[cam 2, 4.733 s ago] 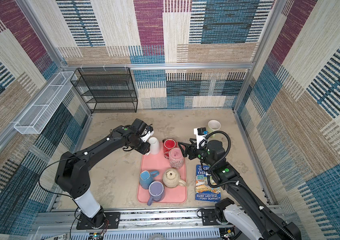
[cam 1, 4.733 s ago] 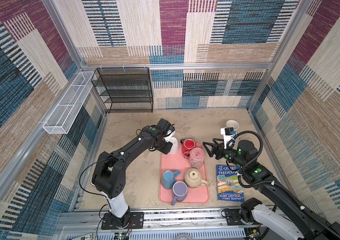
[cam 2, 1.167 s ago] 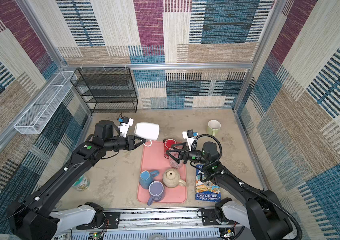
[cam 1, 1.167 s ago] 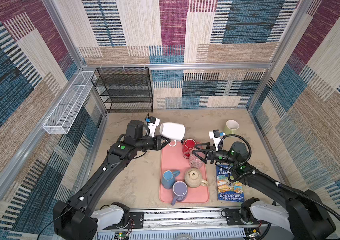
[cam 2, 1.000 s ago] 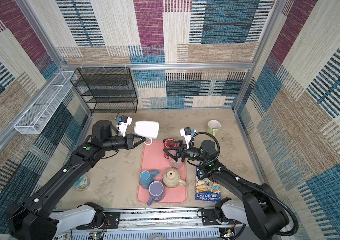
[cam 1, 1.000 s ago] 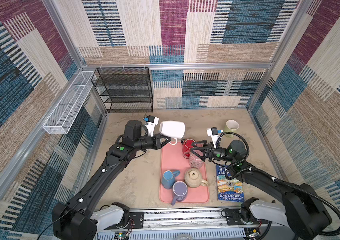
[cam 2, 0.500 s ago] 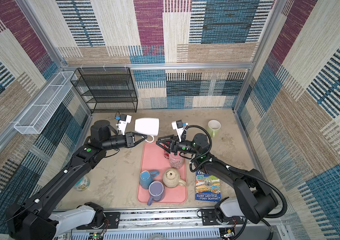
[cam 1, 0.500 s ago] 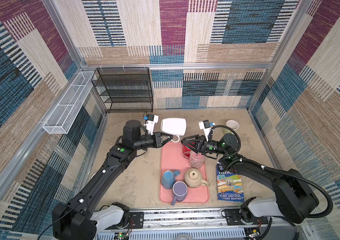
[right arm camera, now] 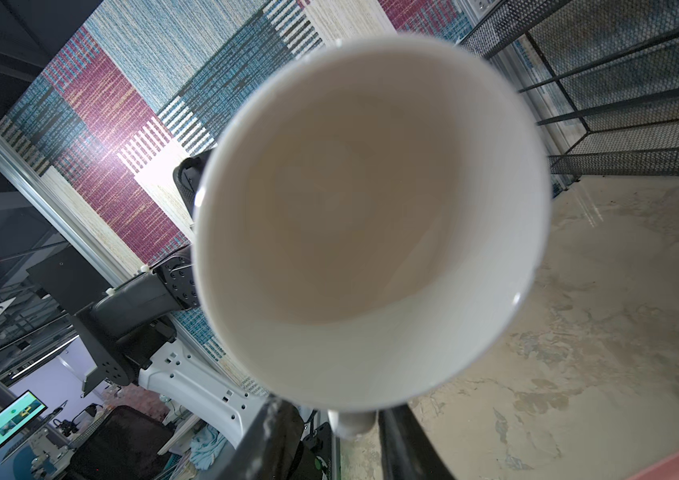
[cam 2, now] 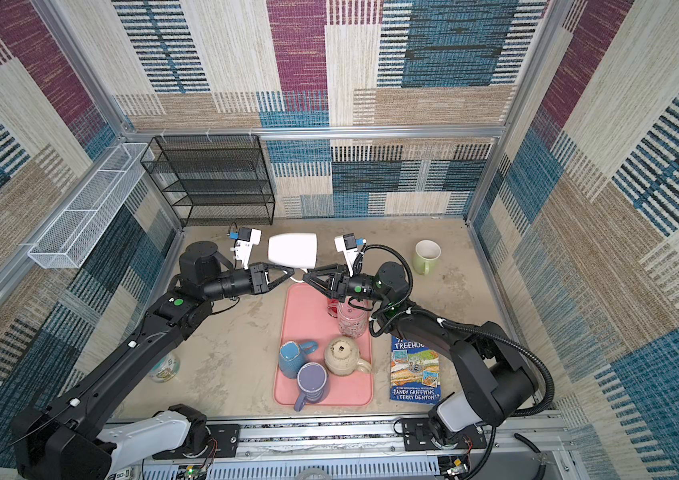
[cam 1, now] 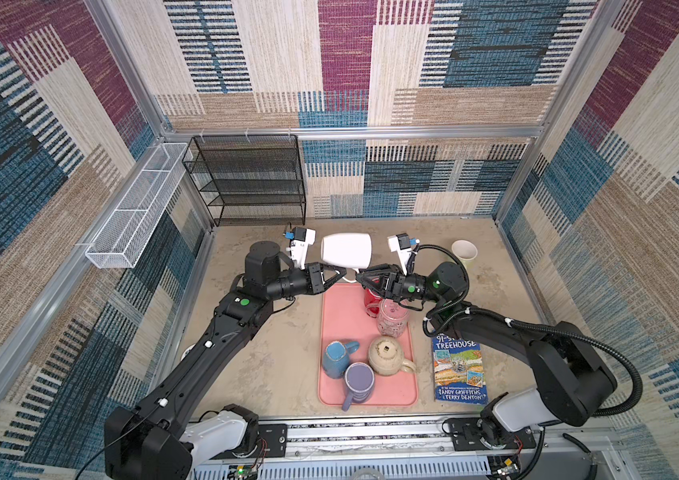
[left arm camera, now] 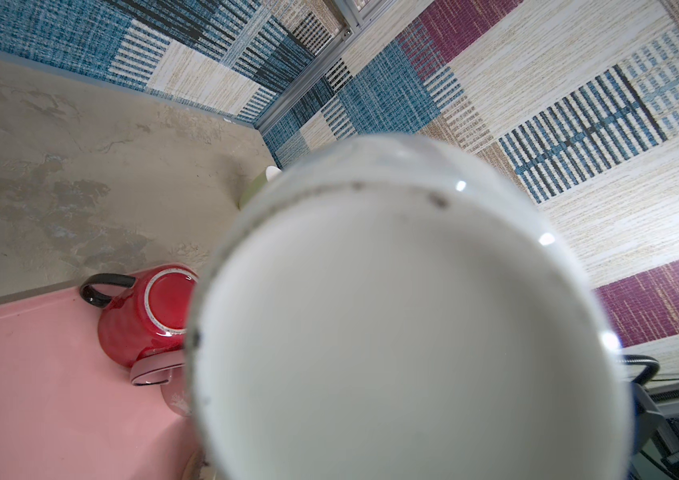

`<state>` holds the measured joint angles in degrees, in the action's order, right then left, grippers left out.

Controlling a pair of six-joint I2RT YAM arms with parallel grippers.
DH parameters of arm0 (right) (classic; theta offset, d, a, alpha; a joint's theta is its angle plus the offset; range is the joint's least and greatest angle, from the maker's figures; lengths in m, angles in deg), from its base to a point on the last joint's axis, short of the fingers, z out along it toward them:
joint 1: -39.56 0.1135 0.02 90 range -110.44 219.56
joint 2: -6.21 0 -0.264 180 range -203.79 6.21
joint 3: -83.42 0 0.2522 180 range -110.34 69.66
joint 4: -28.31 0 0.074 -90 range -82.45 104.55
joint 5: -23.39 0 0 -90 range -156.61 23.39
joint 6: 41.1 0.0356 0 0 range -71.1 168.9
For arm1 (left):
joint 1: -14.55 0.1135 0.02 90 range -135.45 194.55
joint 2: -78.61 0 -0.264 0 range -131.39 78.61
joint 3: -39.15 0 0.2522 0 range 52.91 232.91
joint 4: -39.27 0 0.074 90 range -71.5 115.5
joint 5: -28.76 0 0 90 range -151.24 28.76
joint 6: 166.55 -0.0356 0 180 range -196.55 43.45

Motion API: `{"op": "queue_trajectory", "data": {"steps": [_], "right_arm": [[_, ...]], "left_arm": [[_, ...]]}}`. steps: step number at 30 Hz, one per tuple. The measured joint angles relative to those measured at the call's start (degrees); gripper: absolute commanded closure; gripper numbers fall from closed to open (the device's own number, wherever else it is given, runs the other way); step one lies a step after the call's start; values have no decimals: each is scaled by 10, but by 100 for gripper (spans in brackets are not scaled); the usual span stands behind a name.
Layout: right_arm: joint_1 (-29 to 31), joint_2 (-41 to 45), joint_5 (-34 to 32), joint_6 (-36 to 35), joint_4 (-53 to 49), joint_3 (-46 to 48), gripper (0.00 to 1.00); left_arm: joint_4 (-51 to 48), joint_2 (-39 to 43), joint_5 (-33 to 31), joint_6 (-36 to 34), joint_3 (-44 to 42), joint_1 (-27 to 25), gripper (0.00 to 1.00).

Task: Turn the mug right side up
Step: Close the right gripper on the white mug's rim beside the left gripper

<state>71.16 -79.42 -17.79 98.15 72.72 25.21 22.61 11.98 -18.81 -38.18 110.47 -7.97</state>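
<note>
In the right wrist view the right gripper (right arm camera: pixel 335 415) shows only blurred fingers (right arm camera: pixel 275 440) cut off by the edge, and whether they touch the handle (right arm camera: pixel 350 424) of the white mug (right arm camera: pixel 371 216) is unclear. In both top views that handle is nearly hidden between the two grippers' tips (only a white sliver shows). At the tray's (cam 1: pixel 339 316) 1 o'clock corner the red mug (cam 1: pixel 371 297) lies mostly under the right gripper. At the tray's 9 o'clock a glass jar (cam 2: pixel 165 368) sits half under the left arm, its print too small to read. In the left wrist view the mug's blurred base runs off the edge, hiding the left gripper (cam 1: pixel 342 272) and leaving slivers of the green mug (left arm camera: pixel 251 193) and pink jar (left arm camera: pixel 154 372).
</note>
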Motion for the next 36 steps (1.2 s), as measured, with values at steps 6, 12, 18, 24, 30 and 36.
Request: {"op": "queue_trajectory", "data": {"steps": [6,12,18,24,30,36], "right_arm": [[2,-23,-5,28,32,-6,67],[7,-43,-9,53,62,-17,70],[9,-55,-15,67,74,-23,76],[10,-65,-15,79,93,-24,79],[11,-78,-15,84,111,-28,83],[10,-93,-16,101,126,-39,79]], "left_arm": [[31,2,-1,6,-17,0,100],[60,3,-1,13,-27,0,100],[86,3,0,27,-39,0,100],[107,7,1,39,-52,-1,100],[126,7,-1,58,-63,-1,100],[146,2,-4,65,-64,0,100]]}}
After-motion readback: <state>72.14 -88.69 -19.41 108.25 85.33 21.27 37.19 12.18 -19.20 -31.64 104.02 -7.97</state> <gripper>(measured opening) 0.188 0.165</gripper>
